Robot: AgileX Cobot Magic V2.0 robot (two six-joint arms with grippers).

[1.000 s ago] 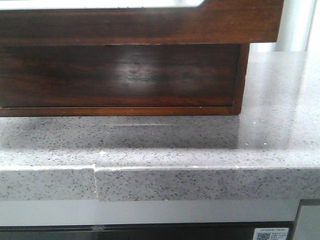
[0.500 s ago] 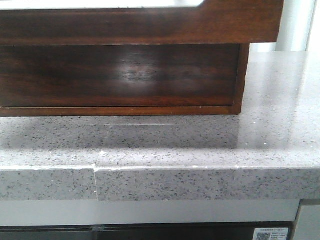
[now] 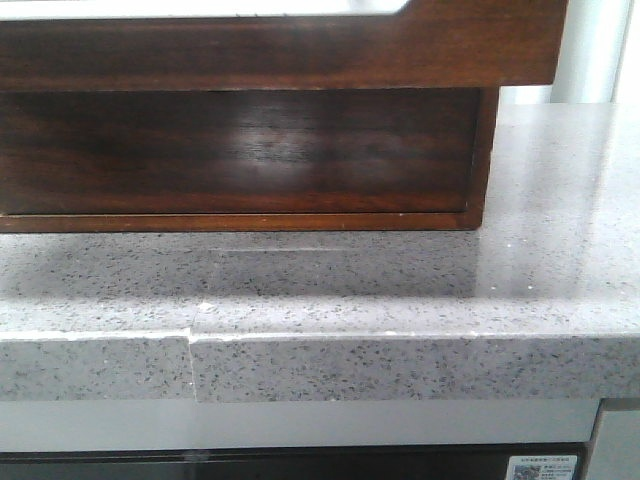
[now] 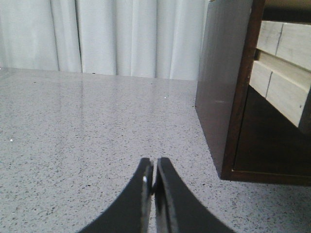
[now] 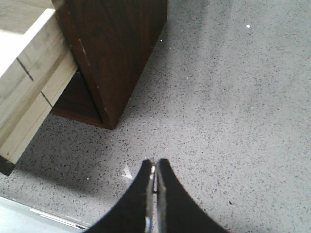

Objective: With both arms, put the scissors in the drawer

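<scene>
Glossy dark reddish-brown wood is filling the upper part of the front view: the drawer (image 3: 300,45) is standing pulled out from its cabinet (image 3: 240,150), its plain front overhanging the open cavity beneath, with a strip of white showing through the rounded-corner cut-out along its upper edge. The cabinet is resting on the grey speckled stone desk (image 3: 400,290), set back from the desk's front edge, where a seam is running through the stone below the cabinet's lower rail. In the left wrist view the cabinet's dark side panel (image 4: 218,92) is standing beside a wide bare stretch of desk (image 4: 87,136), the drawer's pale wooden side boards (image 4: 284,73) are projecting from the cabinet opening, and white curtains (image 4: 107,34) are hanging behind. The left gripper (image 4: 154,177) is hovering over the desk near the cabinet's corner, its black fingers (image 4: 138,204) pressed together with nothing between them. In the right wrist view the right gripper (image 5: 154,177) is likewise hanging over bare desk (image 5: 233,97) just off the cabinet's other corner (image 5: 116,58), its fingers (image 5: 170,204) clenched and empty, with the drawer's pale side (image 5: 29,82) jutting out beside the cabinet. The scissors are showing in none of the views.
</scene>
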